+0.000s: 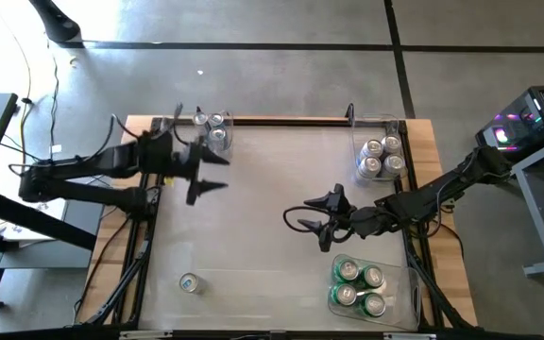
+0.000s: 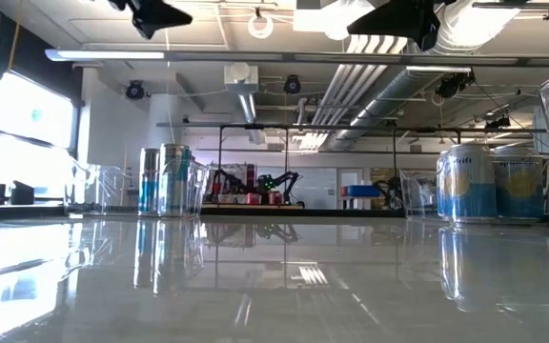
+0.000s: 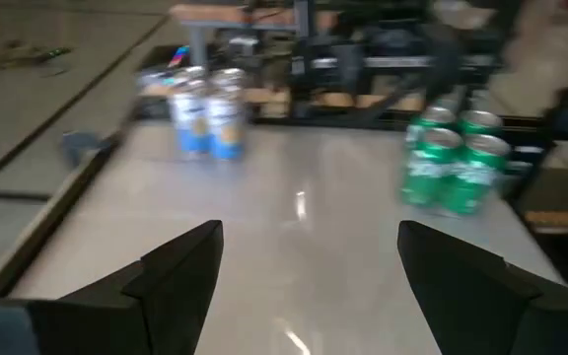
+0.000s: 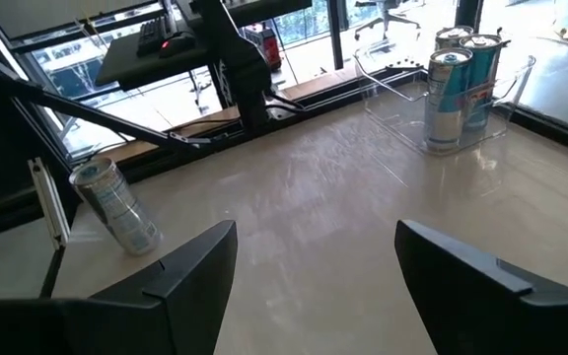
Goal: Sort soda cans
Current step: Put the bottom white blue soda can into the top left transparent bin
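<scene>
My left gripper (image 1: pixel 222 174) (image 3: pixel 309 242) hovers open over the table's far left part, touching nothing. My right gripper (image 1: pixel 302 215) (image 4: pixel 314 242) hangs open above the table's middle, also empty. A lone silver can (image 1: pixel 189 282) (image 4: pixel 116 207) stands upright on the table near the front left. Blue-and-silver cans (image 1: pixel 212 127) (image 4: pixel 457 79) stand in a clear bin (image 1: pixel 192 121) at the far left. Several white-and-blue cans (image 1: pixel 381 156) (image 3: pixel 208 108) fill a clear bin at the far right. Several green cans (image 1: pixel 359 286) (image 3: pixel 457 163) stand in a clear bin at the near right.
The bare tabletop (image 1: pixel 253 255) lies between the bins, with wooden borders (image 1: pixel 423 142) along its sides. Both arms show only as dark shapes at the top of the low view. A desk with lit equipment (image 1: pixel 527 132) stands off the table's right side.
</scene>
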